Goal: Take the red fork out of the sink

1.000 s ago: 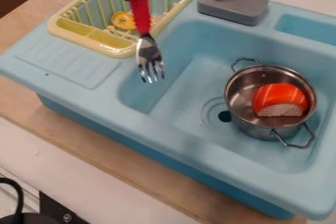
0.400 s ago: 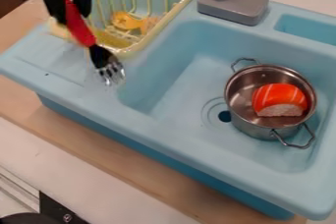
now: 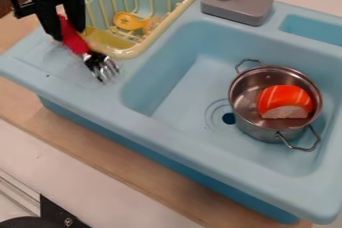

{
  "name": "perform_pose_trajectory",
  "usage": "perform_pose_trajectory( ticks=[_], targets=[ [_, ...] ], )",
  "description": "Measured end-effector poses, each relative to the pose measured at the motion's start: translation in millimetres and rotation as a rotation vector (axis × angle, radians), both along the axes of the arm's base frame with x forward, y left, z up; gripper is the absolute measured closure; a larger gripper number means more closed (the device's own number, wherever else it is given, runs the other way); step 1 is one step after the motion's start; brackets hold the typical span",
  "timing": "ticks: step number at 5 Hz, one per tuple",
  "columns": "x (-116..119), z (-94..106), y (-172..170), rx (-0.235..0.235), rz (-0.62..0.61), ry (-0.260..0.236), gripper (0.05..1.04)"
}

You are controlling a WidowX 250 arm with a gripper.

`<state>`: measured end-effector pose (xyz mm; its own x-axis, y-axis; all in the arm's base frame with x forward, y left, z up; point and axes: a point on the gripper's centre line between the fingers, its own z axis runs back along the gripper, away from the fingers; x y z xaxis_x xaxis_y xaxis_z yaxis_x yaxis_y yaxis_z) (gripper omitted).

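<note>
The gripper [image 3: 66, 33] is at the upper left, over the ribbed drainboard left of the basin, its fingers shut on the handle of the red fork [image 3: 75, 42]. The fork slants down to the right, with its metal tines [image 3: 104, 69] toward the basin's left rim. Whether the tines touch the drainboard, I cannot tell. The light blue sink [image 3: 167, 131] has its basin to the right of the fork.
A metal pot [image 3: 252, 128] holding an orange-and-white toy sushi piece [image 3: 284, 102] stands in the basin. Just behind the fork is a yellow dish rack [image 3: 125, 53] with a yellow item [image 3: 128, 21] inside. The grey faucet base [image 3: 237, 7] rises at the back.
The gripper and the fork have moved left and down, from above the rack and basin edge to the drainboard. The fork has turned from nearly upright to slanted.
</note>
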<state>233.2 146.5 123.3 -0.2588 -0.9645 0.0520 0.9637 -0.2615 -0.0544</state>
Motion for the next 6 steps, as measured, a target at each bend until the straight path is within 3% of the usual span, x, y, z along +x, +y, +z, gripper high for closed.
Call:
perform_pose_trajectory(
  ticks=[1, 2, 3, 4, 6],
  targets=[
    [4, -1.0, -2, -0.018, -0.044, -0.022, 0.671],
    [7, -1.5, -1, -0.028, -0.054, -0.052, 0.38],
    [11, 10.1, 4, -0.006, -0.067, -0.056, 0.13],
    [11, 12.4, 2, 0.008, -0.067, -0.039, 0.088],
    [15, 37.4, -16, 0.065, -0.135, -0.056, 0.088]
  ],
)
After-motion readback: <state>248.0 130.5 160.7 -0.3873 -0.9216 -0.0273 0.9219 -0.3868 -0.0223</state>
